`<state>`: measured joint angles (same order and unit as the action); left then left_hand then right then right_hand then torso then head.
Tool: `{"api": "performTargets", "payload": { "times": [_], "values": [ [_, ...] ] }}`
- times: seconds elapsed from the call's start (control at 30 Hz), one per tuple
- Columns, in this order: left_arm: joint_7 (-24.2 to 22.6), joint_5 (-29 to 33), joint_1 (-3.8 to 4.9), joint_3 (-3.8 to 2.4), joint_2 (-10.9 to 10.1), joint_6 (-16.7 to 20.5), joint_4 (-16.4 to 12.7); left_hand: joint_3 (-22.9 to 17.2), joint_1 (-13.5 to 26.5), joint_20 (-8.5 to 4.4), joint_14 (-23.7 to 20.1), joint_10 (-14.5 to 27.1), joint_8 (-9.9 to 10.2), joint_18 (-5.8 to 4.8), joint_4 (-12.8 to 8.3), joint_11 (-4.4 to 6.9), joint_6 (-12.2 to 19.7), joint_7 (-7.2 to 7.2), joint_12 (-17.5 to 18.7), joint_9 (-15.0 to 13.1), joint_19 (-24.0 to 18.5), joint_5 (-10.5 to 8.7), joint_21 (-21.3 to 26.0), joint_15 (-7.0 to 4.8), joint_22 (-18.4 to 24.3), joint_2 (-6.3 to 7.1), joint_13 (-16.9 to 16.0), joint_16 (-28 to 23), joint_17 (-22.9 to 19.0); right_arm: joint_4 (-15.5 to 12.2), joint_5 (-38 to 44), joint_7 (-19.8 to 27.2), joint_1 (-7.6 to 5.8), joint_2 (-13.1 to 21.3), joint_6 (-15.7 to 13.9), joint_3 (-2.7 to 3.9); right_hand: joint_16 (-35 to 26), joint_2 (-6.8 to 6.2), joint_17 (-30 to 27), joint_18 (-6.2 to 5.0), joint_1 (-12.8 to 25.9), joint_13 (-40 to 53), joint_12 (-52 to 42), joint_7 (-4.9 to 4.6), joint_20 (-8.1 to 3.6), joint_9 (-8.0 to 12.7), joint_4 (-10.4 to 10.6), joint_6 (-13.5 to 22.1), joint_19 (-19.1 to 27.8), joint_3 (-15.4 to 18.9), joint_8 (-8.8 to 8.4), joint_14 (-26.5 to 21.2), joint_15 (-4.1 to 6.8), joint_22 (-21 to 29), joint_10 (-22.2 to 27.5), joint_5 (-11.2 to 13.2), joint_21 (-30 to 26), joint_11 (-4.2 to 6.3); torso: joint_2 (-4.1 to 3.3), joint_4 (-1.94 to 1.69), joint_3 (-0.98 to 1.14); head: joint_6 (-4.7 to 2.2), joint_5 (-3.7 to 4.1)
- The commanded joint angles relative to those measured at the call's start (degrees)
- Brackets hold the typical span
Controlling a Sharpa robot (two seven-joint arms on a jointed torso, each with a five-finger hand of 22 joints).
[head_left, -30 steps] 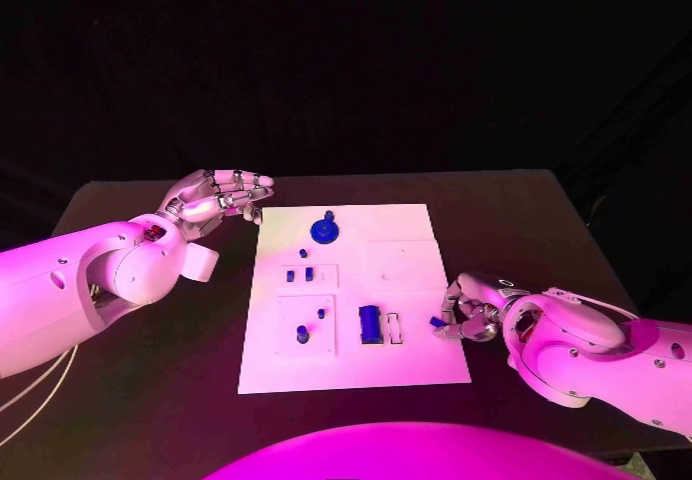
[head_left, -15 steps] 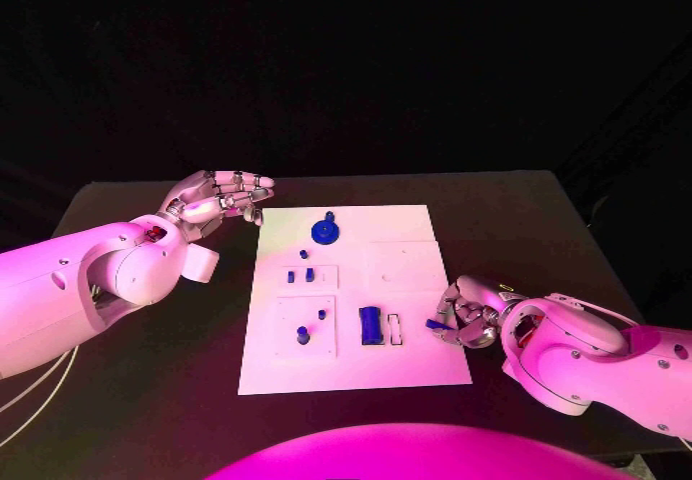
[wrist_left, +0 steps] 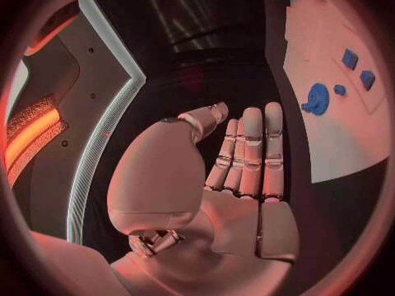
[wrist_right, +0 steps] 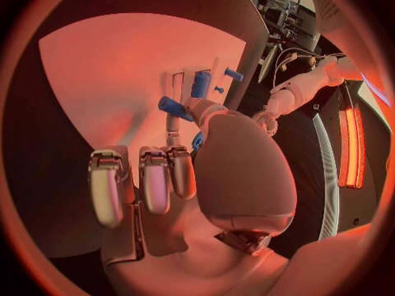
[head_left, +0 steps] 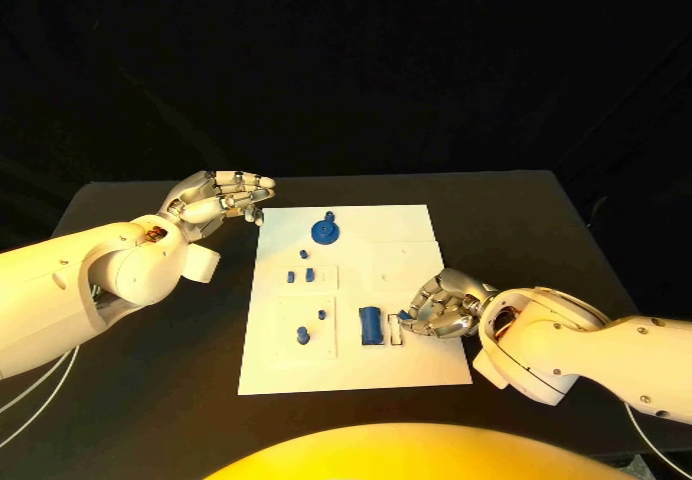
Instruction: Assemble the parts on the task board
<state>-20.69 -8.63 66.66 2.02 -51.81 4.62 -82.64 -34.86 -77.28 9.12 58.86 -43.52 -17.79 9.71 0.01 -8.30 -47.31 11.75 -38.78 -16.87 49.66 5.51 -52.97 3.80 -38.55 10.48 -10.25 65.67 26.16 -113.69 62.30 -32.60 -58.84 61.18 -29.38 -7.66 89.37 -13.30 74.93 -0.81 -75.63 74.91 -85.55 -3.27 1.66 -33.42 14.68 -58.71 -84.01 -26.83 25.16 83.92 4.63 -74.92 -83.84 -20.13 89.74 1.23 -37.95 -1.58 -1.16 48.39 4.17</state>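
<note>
The white task board lies mid-table. My right hand reaches over its right half and pinches a small blue part between thumb and a finger, just right of the upright blue block and the narrow slot beside it. The right wrist view shows the pinched part close to the blue block. A blue gear sits at the board's far end. My left hand hovers off the board's far left corner, holding nothing, its fingers stretched out side by side.
Small blue pieces stand in the left-hand recesses: two squares, a peg and two more nearer me. The gear and board also show in the left wrist view. Black table surrounds the board.
My right hand has moved left from the board's right edge onto the board, carrying the small blue part up to the blue block. The left hand has stayed put.
</note>
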Motion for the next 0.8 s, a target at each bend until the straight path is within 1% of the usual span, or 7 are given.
{"api": "performTargets", "payload": {
  "times": [0.03,0.13,0.2,0.27,0.33,0.53,0.8],
  "values": [
    [-0.19,0.30,-0.03,-0.04,0.09,-0.74,-0.16,-0.31,-0.12,0.19,-0.27,0.34,-0.16,0.89,0.04,0.08,0.41,-0.10,-0.22,0.08,-0.08,0.24,0.07,0.05,0.05,-0.59,0.10,-0.08,-0.09,0.60,-3.62,0.54,0.11,-0.83,-0.29,-0.02,0.19,-0.09,14.06,0.81,1.10,13.11,0.07,0.50,-0.44,-0.05,-2.83,-0.06,-5.99,-2.72,0.25,5.88,0.32,-15.08,-4.45,-1.74,0.26,0.21,-0.03,0.03,0.01,0.12,-0.13],
    [-0.18,0.29,-0.03,-0.04,0.07,-0.75,-0.17,-0.35,-0.16,0.18,-0.24,0.34,-0.19,0.89,0.01,0.08,0.40,-0.09,-0.23,0.08,-0.05,0.23,0.04,0.04,0.04,-0.61,0.11,-0.06,-0.08,1.47,-3.79,-0.33,0.43,-1.95,0.83,-0.06,0.20,-0.17,14.07,0.81,3.14,13.08,0.15,0.42,-0.41,0.06,-2.00,-0.13,-5.99,-1.79,0.13,5.88,0.26,-15.08,-4.42,-0.85,0.26,0.13,0.00,0.04,0.04,0.15,-0.13],
    [-0.18,0.29,-0.03,-0.04,0.07,-0.76,-0.17,-0.35,-0.16,0.18,-0.24,0.34,-0.19,0.89,0.01,0.08,0.40,-0.09,-0.23,0.08,-0.05,0.23,0.04,0.04,0.04,-0.61,0.11,-0.06,-0.08,1.90,-3.63,-0.89,0.81,-2.51,1.47,-0.07,0.21,-0.11,14.09,0.81,3.66,13.09,0.14,0.41,-0.40,0.11,-1.74,-0.17,-5.99,-1.55,0.07,5.89,0.25,-15.08,-4.43,-0.46,0.26,0.12,0.00,0.07,0.03,0.18,-0.16],
    [-0.17,0.29,-0.03,-0.04,0.06,-0.79,-0.18,-0.35,-0.16,0.18,-0.24,0.34,-0.19,0.89,0.01,0.08,0.40,-0.09,-0.23,0.08,-0.05,0.23,0.04,0.04,0.04,-0.61,0.11,-0.06,-0.08,2.23,-3.06,-1.45,1.16,-2.96,1.86,-0.08,0.17,-0.22,14.02,0.81,5.21,13.08,0.18,0.31,-0.36,0.24,-0.86,-0.30,-5.99,-0.64,-0.05,5.87,0.18,-15.08,-4.42,0.62,0.26,0.03,-0.03,0.05,0.03,0.23,-0.19],
    [-0.16,0.29,-0.03,-0.04,0.05,-0.82,-0.19,-0.35,-0.16,0.18,-0.24,0.34,-0.19,0.89,0.01,0.08,0.40,-0.09,-0.23,0.08,-0.05,0.23,0.04,0.04,0.04,-0.61,0.11,-0.06,-0.08,2.49,-2.36,-1.97,1.37,-3.28,2.05,-0.09,0.20,-0.36,14.07,0.81,6.28,13.09,0.17,0.27,-0.33,0.33,-0.21,-0.44,-5.99,0.25,-0.11,5.88,0.15,-15.08,-4.43,0.93,0.26,-0.01,-0.03,0.04,0.07,0.30,-0.20],
    [-0.13,0.29,-0.03,-0.04,0.01,-0.84,-0.22,-0.35,-0.16,0.18,-0.24,0.34,-0.19,0.89,0.01,0.08,0.40,-0.09,-0.23,0.08,-0.05,0.23,0.04,0.04,0.04,-0.61,0.11,-0.06,-0.08,3.00,-0.06,-3.21,1.64,-3.82,2.39,-0.09,0.23,-0.10,14.15,0.81,7.77,13.17,0.01,0.38,-0.32,0.44,1.09,-0.95,-5.99,1.84,-0.08,5.90,0.19,-15.08,-4.50,2.14,0.26,0.07,0.00,-0.01,0.01,0.43,-0.14],
    [-0.08,0.29,-0.03,-0.04,-0.06,-0.87,-0.28,-0.35,-0.16,0.18,-0.24,0.34,-0.19,0.89,0.01,0.08,0.40,-0.09,-0.23,0.08,-0.05,0.23,0.04,0.04,0.04,-0.61,0.11,-0.06,-0.08,3.24,2.12,-4.22,1.71,-4.20,2.30,-0.10,0.29,-0.01,14.29,0.81,8.27,13.19,-0.03,0.47,-0.35,0.44,1.55,-1.26,-5.99,2.51,0.04,5.93,0.24,-15.08,-4.53,2.62,0.26,0.13,0.00,0.07,0.01,0.51,-0.22]
  ]
}}
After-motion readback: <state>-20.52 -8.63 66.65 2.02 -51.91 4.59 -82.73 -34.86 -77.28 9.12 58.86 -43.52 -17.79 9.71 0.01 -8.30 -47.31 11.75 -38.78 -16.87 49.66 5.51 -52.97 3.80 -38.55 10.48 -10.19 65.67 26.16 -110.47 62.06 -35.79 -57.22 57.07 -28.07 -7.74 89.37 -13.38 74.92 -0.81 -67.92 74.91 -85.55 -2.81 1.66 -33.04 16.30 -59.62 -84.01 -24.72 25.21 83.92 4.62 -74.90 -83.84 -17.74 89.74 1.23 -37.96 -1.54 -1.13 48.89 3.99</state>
